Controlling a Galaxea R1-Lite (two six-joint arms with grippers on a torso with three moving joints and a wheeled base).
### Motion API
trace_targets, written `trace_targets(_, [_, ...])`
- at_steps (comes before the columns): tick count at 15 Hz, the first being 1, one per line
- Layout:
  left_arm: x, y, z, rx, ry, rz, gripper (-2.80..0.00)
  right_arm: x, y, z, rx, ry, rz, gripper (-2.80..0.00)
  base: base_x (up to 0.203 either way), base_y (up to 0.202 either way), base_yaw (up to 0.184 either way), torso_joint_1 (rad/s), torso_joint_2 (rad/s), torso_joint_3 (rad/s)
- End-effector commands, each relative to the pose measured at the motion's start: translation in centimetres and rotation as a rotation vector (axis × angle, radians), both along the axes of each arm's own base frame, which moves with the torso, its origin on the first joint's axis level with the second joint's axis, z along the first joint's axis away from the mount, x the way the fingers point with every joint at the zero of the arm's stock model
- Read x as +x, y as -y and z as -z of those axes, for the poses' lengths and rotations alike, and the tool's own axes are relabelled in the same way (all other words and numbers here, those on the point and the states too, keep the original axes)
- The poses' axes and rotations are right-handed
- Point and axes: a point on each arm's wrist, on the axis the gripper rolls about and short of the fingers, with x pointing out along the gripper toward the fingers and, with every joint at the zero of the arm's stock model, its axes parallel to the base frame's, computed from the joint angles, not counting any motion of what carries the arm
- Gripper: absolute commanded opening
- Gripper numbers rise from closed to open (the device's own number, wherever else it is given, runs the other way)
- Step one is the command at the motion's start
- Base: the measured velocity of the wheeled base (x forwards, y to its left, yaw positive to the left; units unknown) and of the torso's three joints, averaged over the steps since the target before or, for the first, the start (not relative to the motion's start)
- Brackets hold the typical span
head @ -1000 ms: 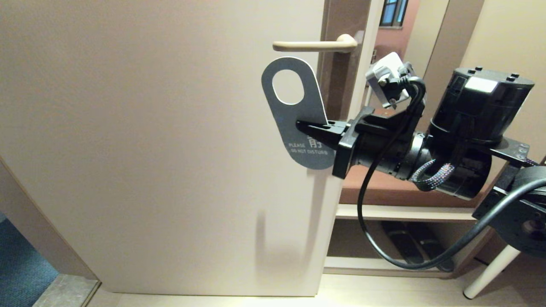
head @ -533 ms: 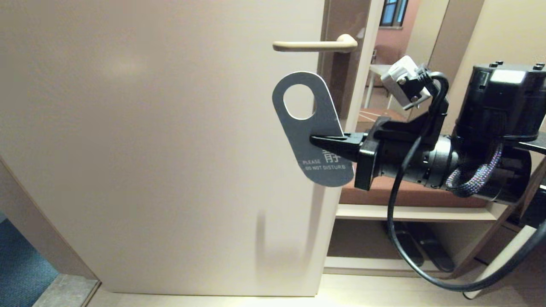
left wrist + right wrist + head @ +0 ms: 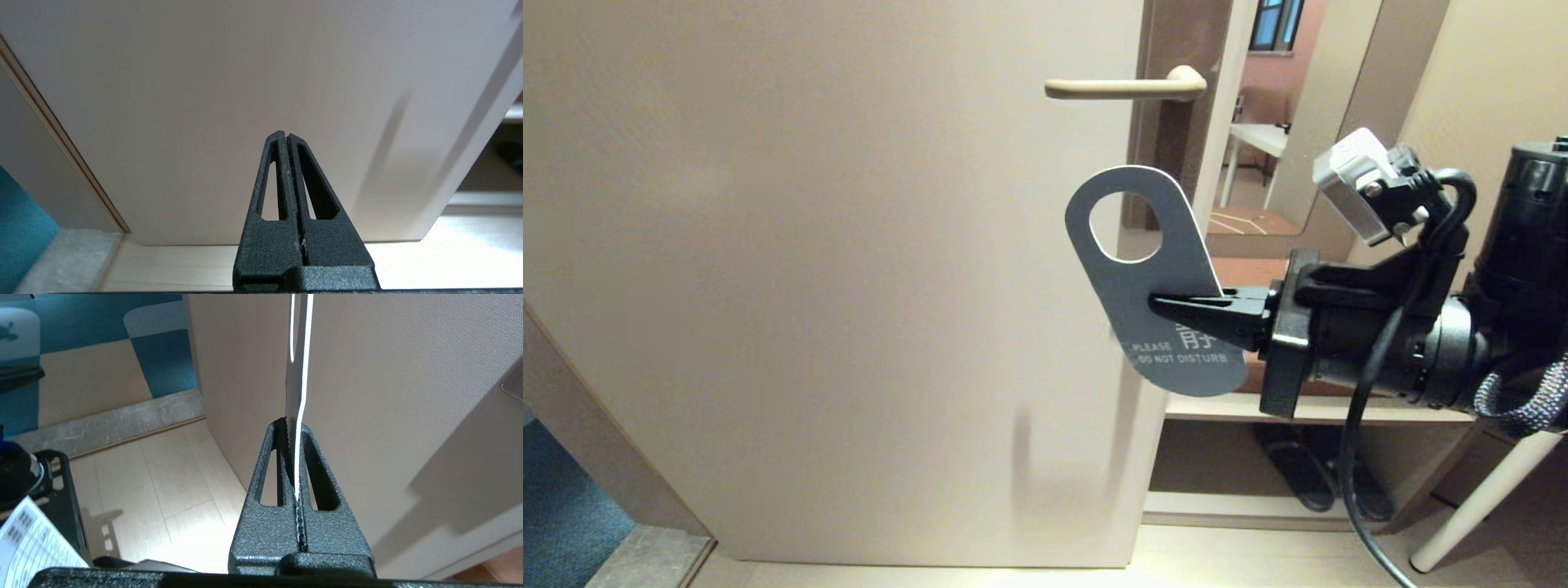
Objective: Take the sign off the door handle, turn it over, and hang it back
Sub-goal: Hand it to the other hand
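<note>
Below door handle (image 3: pixel 1125 86), sign (image 3: pixel 1152 278) in right gripper (image 3: pixel 1156 304), white face hidden.

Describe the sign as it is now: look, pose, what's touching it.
The sign is a flat, thin card, blue-grey face toward the head camera, with an oval hole near its rounded top and white "PLEASE DO NOT DISTURB" near the bottom. It is off the door handle, held in the air below it, tilted, top leaning left. Only the right hand touches it, shut on its right edge.
</note>
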Motion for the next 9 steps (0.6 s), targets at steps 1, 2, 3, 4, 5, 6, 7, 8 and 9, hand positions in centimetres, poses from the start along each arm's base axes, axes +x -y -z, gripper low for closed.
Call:
trace_targets(1, [0.0,0.0,-0.1,0.036,0.002,0.009,-2.80,-1.1,0.6,-0.3,0.002,0.023,-0.010,-2.80,0.000,0.000,0.000,0.000,0.00,0.000])
trace_targets(2, [-0.2,0.1,-0.6,0.061,0.022,0.033,-2.80,-1.6,1.0,-0.2,-0.009,0.030,-0.012,-2.80,0.000,0.000,0.000,0.000,0.00,0.000])
trace_targets(3, [-0.5,0.1,-1.6,0.063,0.054,0.058,-2.80,-2.2,1.4,0.0,-0.025,0.033,-0.014,-2.80,0.000,0.000,0.000,0.000,0.00,0.000])
trace_targets(4, [-0.8,0.2,-2.9,0.060,0.083,0.075,-2.80,-2.6,1.7,0.4,-0.040,0.035,-0.016,-2.80,0.000,0.000,0.000,0.000,0.00,0.000])
trace_targets(5, [-0.8,0.2,-4.3,0.055,0.083,0.086,-2.80,-2.6,1.7,0.4,-0.043,0.036,-0.017,-2.80,0.000,0.000,0.000,0.000,0.00,0.000])
trace_targets(6, [-0.6,0.2,-5.9,0.046,0.073,0.094,-2.80,-2.5,1.7,0.3,-0.040,0.039,-0.019,-2.80,0.000,0.000,0.000,0.000,0.00,0.000])
trace_targets(7, [-0.2,0.2,-7.8,0.033,0.069,0.115,-2.80,-2.5,1.6,0.0,-0.034,0.044,-0.024,-2.80,0.000,0.000,0.000,0.000,0.00,0.000])
trace_targets(8, [0.4,0.2,-10.0,0.016,0.064,0.156,-2.80,-2.3,1.4,-0.1,-0.030,0.044,-0.042,-2.80,0.000,0.000,0.000,0.000,0.00,0.000])
trace_targets(9, [1.2,0.2,-12.0,0.001,0.050,0.211,-2.80,-2.3,1.4,-0.3,-0.023,0.048,-0.062,-2.80,0.000,0.000,0.000,0.000,0.00,0.000])
